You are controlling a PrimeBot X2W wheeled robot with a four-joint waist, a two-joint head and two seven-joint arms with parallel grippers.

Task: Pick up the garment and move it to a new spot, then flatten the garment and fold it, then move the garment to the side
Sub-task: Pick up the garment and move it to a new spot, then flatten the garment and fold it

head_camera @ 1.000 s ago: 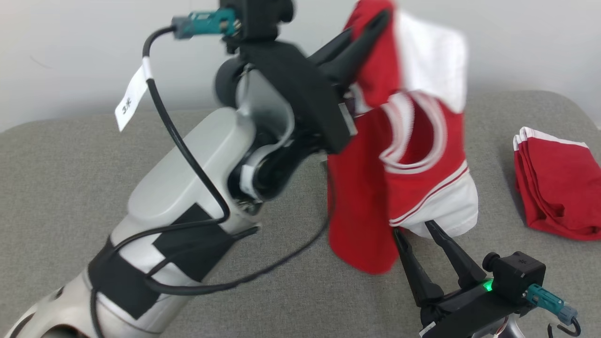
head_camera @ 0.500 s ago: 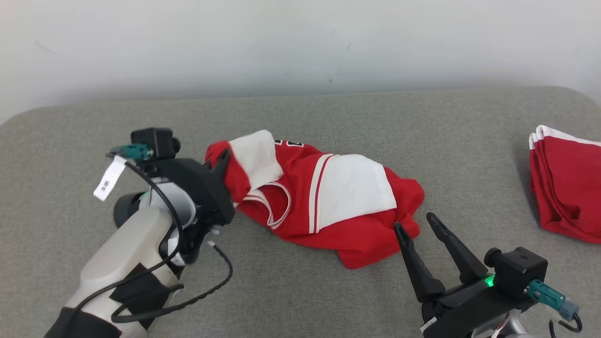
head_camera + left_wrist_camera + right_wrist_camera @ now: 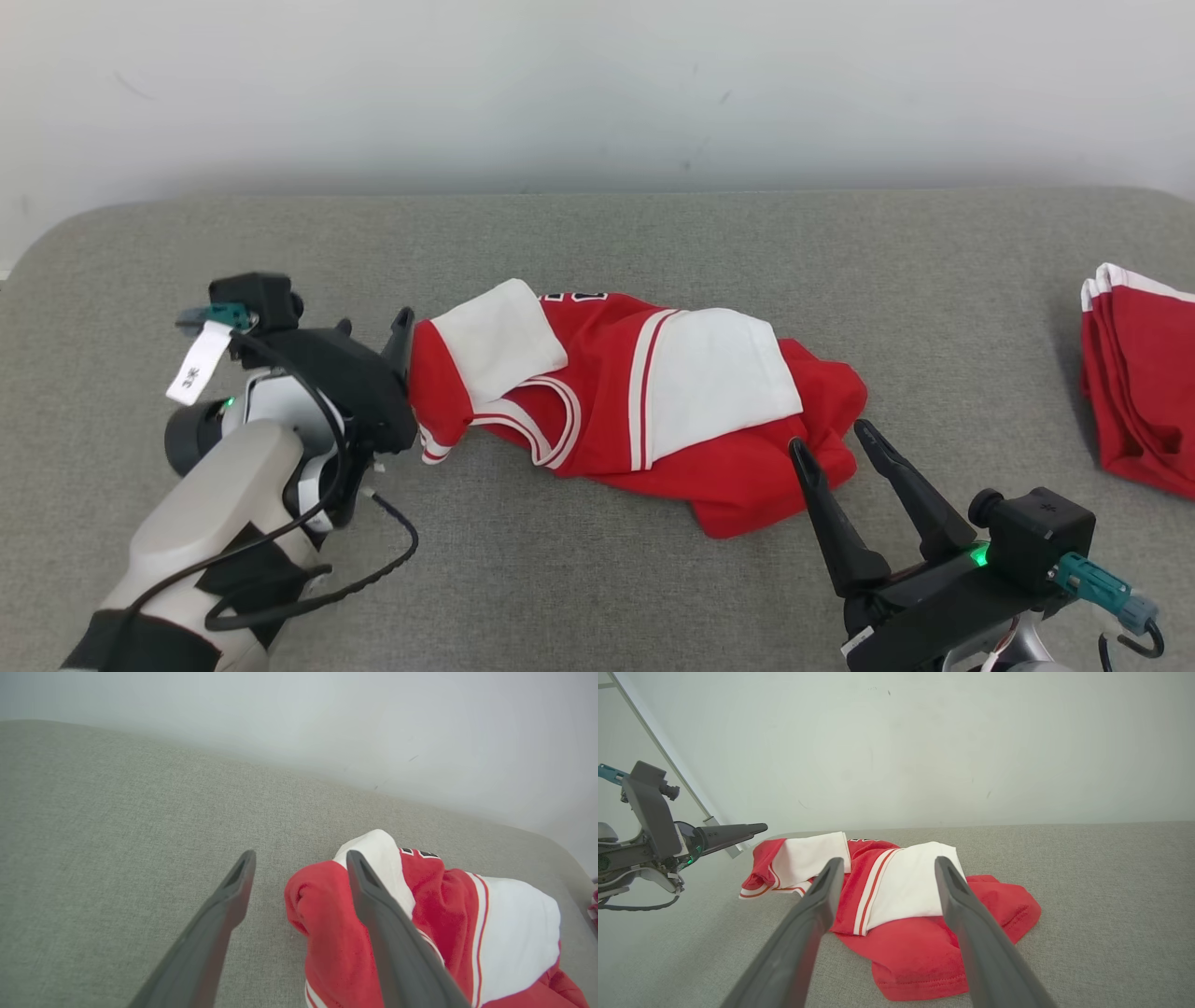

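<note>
Folded red-white pile [image 3: 1144, 373] at grey cushion [image 3: 597, 243] right edge; white wall [image 3: 597, 84] behind.

The garment [image 3: 635, 401] is showing as soft, matt jersey cloth, red with white panels, creasing loosely and giving off no shine. The cushion [image 3: 597, 252] under it is looking like coarse grey woven fabric, grainy and dull. The left gripper [image 3: 373, 322] and the right gripper [image 3: 827, 434] are presenting smooth dark plastic fingers with a matt finish. The pale forearm shell [image 3: 215, 485] is catching light like semi-gloss plastic, a rubbery black cable [image 3: 411, 546] is gleaming faintly, and a white tag [image 3: 191, 366] is looking like paper. The wall [image 3: 597, 84] is appearing smooth, matt and painted.
</note>
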